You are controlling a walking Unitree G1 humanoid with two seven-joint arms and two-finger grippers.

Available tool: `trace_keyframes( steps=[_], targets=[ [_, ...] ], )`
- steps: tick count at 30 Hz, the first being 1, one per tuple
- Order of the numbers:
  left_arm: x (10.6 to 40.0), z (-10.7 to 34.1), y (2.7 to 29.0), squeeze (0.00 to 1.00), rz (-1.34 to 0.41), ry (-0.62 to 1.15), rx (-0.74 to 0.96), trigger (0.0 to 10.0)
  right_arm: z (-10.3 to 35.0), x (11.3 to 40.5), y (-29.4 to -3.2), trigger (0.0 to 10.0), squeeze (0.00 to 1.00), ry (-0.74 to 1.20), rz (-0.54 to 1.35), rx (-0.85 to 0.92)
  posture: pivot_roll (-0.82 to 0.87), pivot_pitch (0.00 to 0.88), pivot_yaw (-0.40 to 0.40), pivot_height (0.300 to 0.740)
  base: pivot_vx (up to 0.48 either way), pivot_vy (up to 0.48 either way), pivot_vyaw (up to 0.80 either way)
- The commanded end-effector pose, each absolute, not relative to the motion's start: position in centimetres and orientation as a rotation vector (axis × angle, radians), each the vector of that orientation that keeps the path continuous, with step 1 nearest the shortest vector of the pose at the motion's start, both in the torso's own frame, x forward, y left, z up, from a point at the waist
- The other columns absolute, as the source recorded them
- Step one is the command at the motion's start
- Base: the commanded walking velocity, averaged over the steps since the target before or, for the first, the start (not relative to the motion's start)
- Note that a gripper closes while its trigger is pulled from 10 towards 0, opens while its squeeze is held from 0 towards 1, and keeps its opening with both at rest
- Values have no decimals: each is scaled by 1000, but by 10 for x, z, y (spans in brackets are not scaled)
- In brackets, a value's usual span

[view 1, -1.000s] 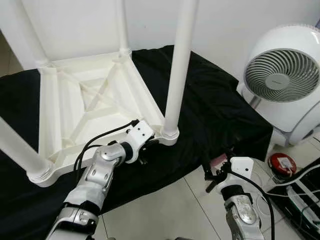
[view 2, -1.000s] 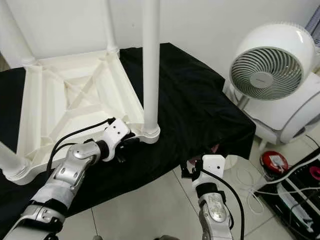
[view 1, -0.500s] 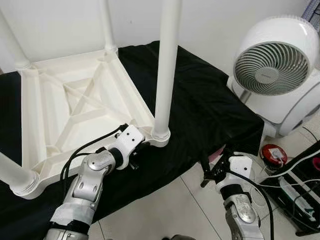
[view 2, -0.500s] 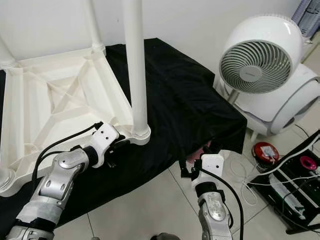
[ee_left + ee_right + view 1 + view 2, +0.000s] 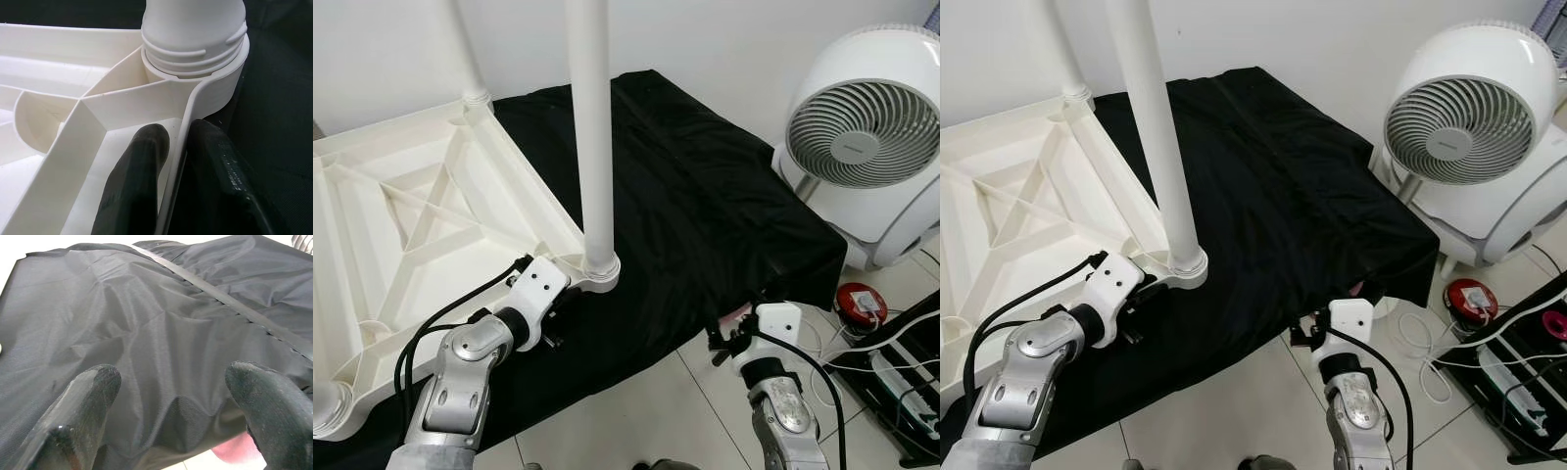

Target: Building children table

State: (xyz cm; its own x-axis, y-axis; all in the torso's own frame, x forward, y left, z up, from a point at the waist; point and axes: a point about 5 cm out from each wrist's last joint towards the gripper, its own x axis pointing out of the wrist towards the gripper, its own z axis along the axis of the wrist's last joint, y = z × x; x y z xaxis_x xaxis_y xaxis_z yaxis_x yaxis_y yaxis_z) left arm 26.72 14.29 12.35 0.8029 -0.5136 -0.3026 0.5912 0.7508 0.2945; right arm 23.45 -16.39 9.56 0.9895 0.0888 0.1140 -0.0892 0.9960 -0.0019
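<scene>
White plastic — the children table [image 5: 421, 211] lies upside down on the black cloth [image 5: 705, 206] over the bench, its ribbed underside facing up. Its legs point straight up; the near leg [image 5: 590, 137] stands tall in its corner socket, with its top cut off by the picture edge. The left claw [image 5: 171, 166] pinches the table's thin rim right beside that socket, one finger inside and one outside. The right claw [image 5: 166, 396] hangs low by the cloth's front corner, fingers spread wide and holding nothing. A white fan [image 5: 867, 132] stands on the floor to the right. Compared with a second ago, the table has slid left, and the left claw still grips the same spot.
</scene>
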Motion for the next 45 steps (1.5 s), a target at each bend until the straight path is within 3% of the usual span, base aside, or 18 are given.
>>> trace_keyframes(
  steps=[1,16,17,18,19,20,25,26,28,29,38,45],
  targets=[
    [265,102,159,0,-497,302,437,10000,91,233,-167,10000,0,-98,84,-9,-45,91,4,740,0,0,0],
    [266,112,190,0,-684,241,606,10000,91,236,-166,10000,0,-102,85,-13,-47,84,8,740,0,0,0],
    [268,112,197,271,-675,254,622,10000,91,235,-166,10000,0,-101,88,-17,-47,86,7,740,0,0,0],
    [270,113,199,675,-666,258,612,10000,91,235,-166,10000,0,-100,89,-18,-47,85,7,740,0,0,0],
    [271,114,201,675,-661,258,602,10000,91,235,-166,10000,0,-100,89,-19,-47,85,7,740,0,0,0],
    [270,115,199,1000,-678,254,594,10000,91,235,-166,10000,0,-99,92,-20,-47,84,5,740,0,0,0],
    [266,117,187,1000,-744,243,591,10000,90,236,-165,10000,0,-96,105,-24,-46,81,2,740,0,0,0],
    [265,117,184,55,-761,241,590,10000,90,236,-165,10000,0,-96,108,-26,-46,81,2,740,0,0,0],
    [264,119,180,55,-782,220,596,10000,90,237,-165,10000,0,-96,113,-32,-45,79,0,740,0,0,0],
    [264,121,179,0,-781,206,590,10000,91,238,-166,10000,0,-97,117,-38,-45,76,-3,740,0,0,0],
    [269,136,183,0,-723,143,504,10000,96,246,-173,10000,0,-104,142,-100,-37,70,-6,740,0,0,0],
    [279,156,191,0,-627,75,367,10000,112,271,-177,10000,0,-127,105,-130,-30,64,-7,740,0,0,0]
  ],
)
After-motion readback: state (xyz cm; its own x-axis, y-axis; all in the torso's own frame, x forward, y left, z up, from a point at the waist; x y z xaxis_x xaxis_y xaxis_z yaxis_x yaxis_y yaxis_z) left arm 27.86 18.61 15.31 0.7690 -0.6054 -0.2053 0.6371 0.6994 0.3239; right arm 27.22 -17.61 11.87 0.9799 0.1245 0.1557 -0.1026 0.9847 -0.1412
